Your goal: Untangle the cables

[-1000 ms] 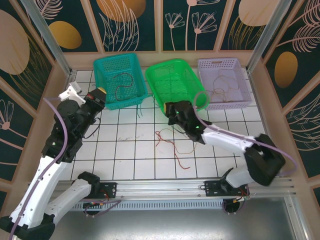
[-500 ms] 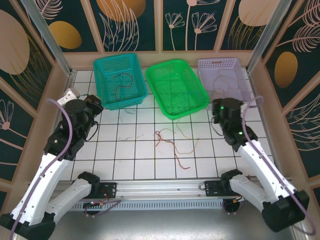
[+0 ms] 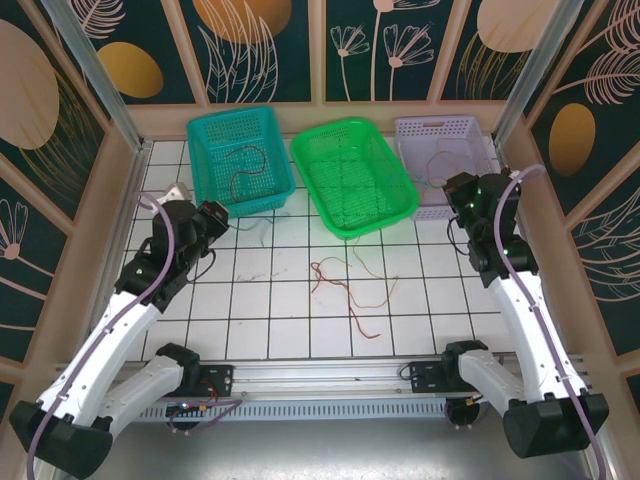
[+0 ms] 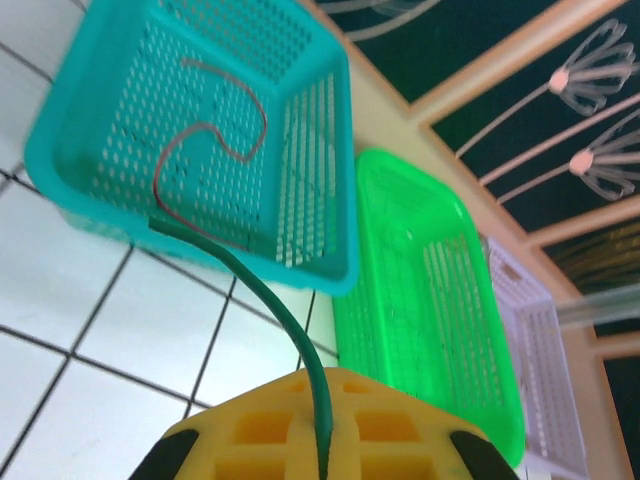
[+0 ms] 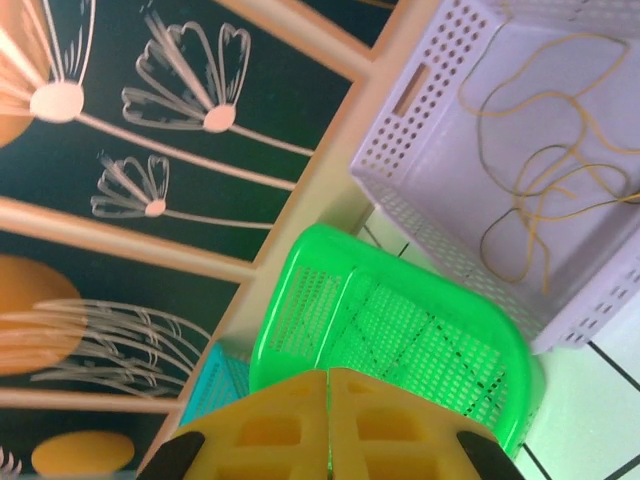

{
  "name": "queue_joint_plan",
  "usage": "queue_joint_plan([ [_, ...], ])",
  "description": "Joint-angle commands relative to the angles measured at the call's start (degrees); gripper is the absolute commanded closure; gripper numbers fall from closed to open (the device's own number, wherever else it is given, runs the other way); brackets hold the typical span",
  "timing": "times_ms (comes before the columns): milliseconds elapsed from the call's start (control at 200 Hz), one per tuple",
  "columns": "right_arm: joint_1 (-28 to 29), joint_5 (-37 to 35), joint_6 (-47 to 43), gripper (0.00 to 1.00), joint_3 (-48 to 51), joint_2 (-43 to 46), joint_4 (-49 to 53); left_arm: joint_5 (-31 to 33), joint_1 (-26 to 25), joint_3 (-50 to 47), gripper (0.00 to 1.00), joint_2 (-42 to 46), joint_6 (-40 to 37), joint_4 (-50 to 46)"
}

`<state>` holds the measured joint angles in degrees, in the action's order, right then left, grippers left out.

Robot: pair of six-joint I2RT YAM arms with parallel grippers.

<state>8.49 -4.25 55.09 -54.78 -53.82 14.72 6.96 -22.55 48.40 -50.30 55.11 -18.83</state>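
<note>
Leftmost, the left gripper (image 4: pixel 322 420) was clamped on a green cable (image 4: pixel 268 300) that ran toward the teal basket (image 3: pixel 230 114), which held a reddish-brown cable (image 3: pixel 245 165). Centrally, red cables (image 3: pixel 350 305) lay loose on the table (image 3: pixel 250 310), near the green basket (image 3: pixel 335 130). Rightmost, the right gripper (image 5: pixel 328 395), pads closed on a thin green cable, hovered beside the lavender basket (image 3: pixel 437 123) containing a tan cable (image 5: pixel 540 190).

Cropped hands, hidden basket
In the left wrist view the green cable (image 4: pixel 262 290) vanishes into the seam of the left hand (image 4: pixel 322 382), itself cropped by the bottom edge; the right hand (image 5: pixel 328 380) is cropped likewise, and the teal basket (image 5: pixel 215 388) sits mostly hidden behind the green basket (image 5: pixel 400 312).
</note>
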Motion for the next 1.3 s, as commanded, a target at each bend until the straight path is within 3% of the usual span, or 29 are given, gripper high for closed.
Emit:
queue_joint_plan([
  [0,2.7,3.1,-5.1,1.00,-2.1,-1.2,-2.7,-8.4,0.0,-3.9,1.00,-0.8,2.9,6.9],
  [200,10.6,-0.3,-7.9,1.00,-3.4,-3.9,-2.6,-11.8,0.0,-13.2,1.00,-2.2,7.1,16.7],
  [485,18.0,-2.1,-8.9,1.00,-4.7,-8.0,-1.1,-9.4,0.0,-20.2,1.00,-2.4,6.7,18.5],
  [651,21.1,-2.7,-10.0,1.00,-5.4,-10.2,0.3,-7.2,0.0,-20.5,0.47,-4.2,5.4,16.7],
  [756,22.0,-3.4,-10.3,1.00,-5.9,-11.1,1.2,-6.5,0.0,-17.6,0.33,-5.5,3.4,14.1],
  [951,22.0,-5.9,-10.1,1.00,-11.0,-14.6,7.2,-5.1,0.0,-11.7,0.22,-4.2,-2.1,12.6],
  [1296,22.1,-12.2,-8.6,1.00,-17.2,-19.7,15.2,-7.9,0.0,-5.8,0.20,-6.0,-7.0,11.8],
])
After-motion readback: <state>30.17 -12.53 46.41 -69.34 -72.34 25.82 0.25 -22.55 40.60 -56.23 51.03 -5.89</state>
